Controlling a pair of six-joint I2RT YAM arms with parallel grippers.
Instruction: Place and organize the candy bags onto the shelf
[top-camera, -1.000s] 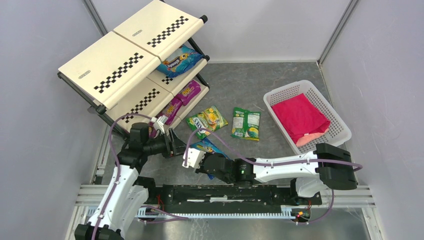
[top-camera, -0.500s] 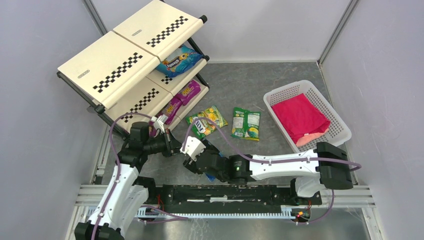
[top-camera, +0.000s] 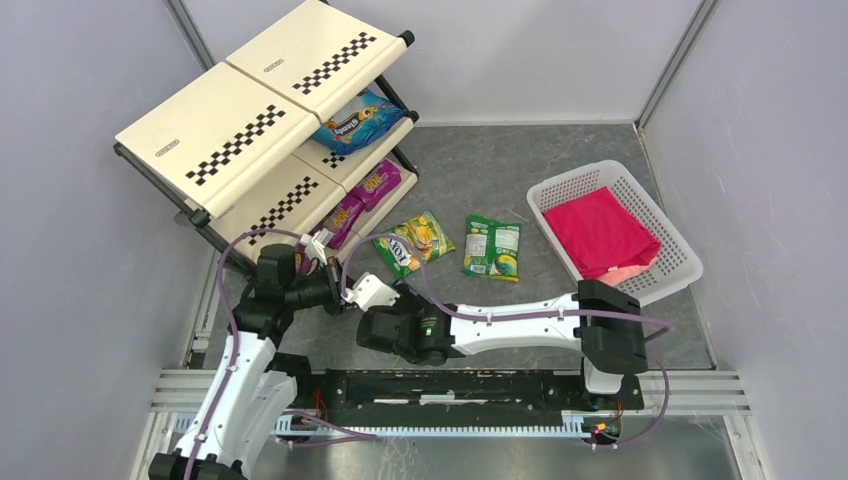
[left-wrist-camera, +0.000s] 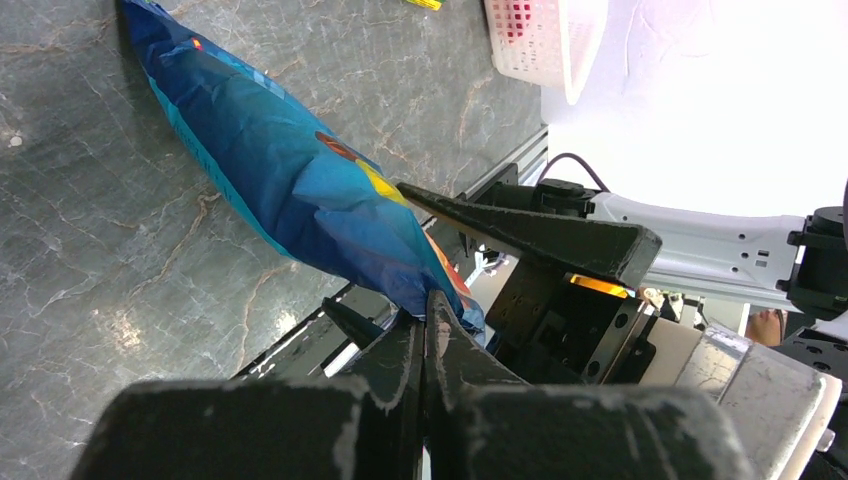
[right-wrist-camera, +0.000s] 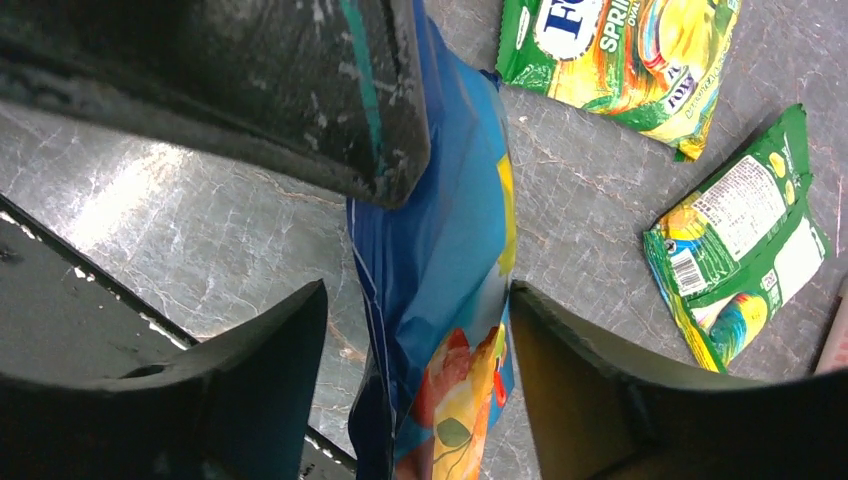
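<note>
Left claw (left-wrist-camera: 424, 305) pinches one corner of the blue bag (left-wrist-camera: 300, 190) over the surface (left-wrist-camera: 100, 250) at near left, below the shelf (top-camera: 262, 128), with the right claw (right-wrist-camera: 415, 300) spread loosely around it; that thin corner hold may slip, dropping the glossy bag.

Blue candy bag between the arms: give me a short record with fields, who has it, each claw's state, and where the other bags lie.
held blue bag: one corner pinched by the left claw
left claw: shut on the held blue bag
right claw: open, fingers either side of that bag
shelf middle tier: shelved blue bag
shelf lowest tier: farther purple bag, nearer purple bag
table: yellow-green bag, green bag
basket: pink-red cloth
</note>
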